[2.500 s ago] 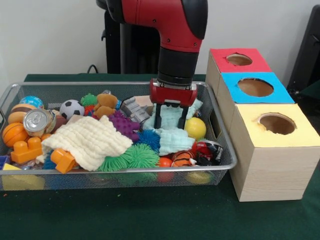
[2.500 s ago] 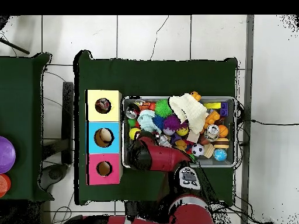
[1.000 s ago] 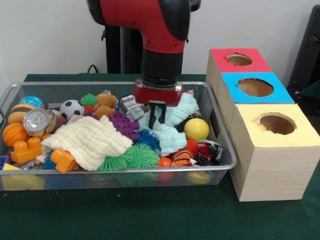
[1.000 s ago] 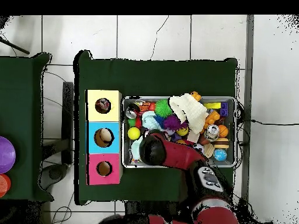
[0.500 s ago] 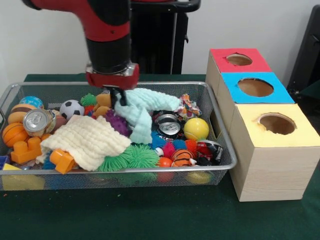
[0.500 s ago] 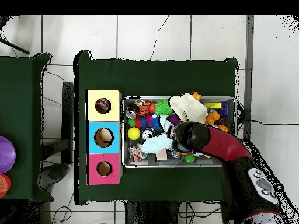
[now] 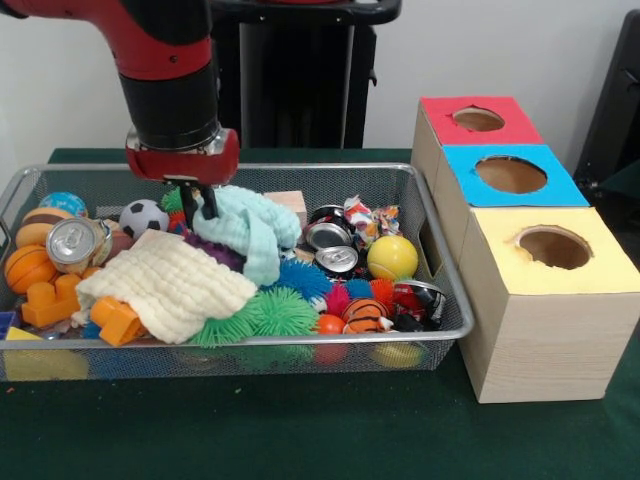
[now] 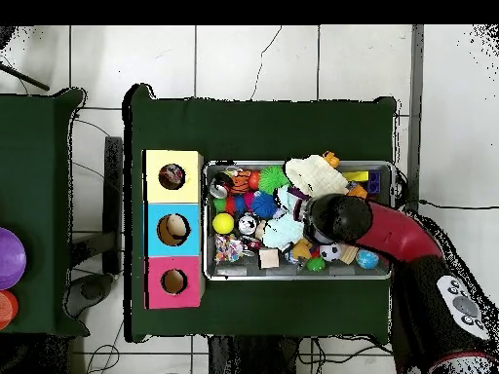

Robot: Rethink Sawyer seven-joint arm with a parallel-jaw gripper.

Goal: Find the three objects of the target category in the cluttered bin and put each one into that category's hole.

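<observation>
The silver wire-mesh bin point(image 7: 300, 169) holds many toys. My gripper point(image 7: 198, 200) hangs over its left middle, shut on a pale teal knitted cloth point(image 7: 250, 226) that droops to its right. One white rope toy with coloured flecks point(image 7: 366, 214) lies bare at the bin's back right, apart from the gripper; it also shows in the overhead view point(image 8: 231, 251). I see no other rope toy. The yellow-faced box's round hole point(image 7: 553, 247) is right of the bin, nearest the camera. In the overhead view the arm point(image 8: 341, 219) hides the gripper, and the cloth point(image 8: 285, 232) shows beside it.
A cream knitted cloth point(image 7: 170, 285), green spiky balls point(image 7: 275, 312), crushed cans point(image 7: 335, 247), a yellow ball point(image 7: 390, 257), a soccer ball point(image 7: 143, 217) and orange blocks point(image 7: 55, 300) fill the bin. The blue-faced box point(image 7: 510, 175) and red-faced box point(image 7: 478, 119) stand behind the yellow one.
The arm has moved left in the front view, dragging the teal cloth with it. This uncovered the crushed cans and the rope toy at the bin's back right.
</observation>
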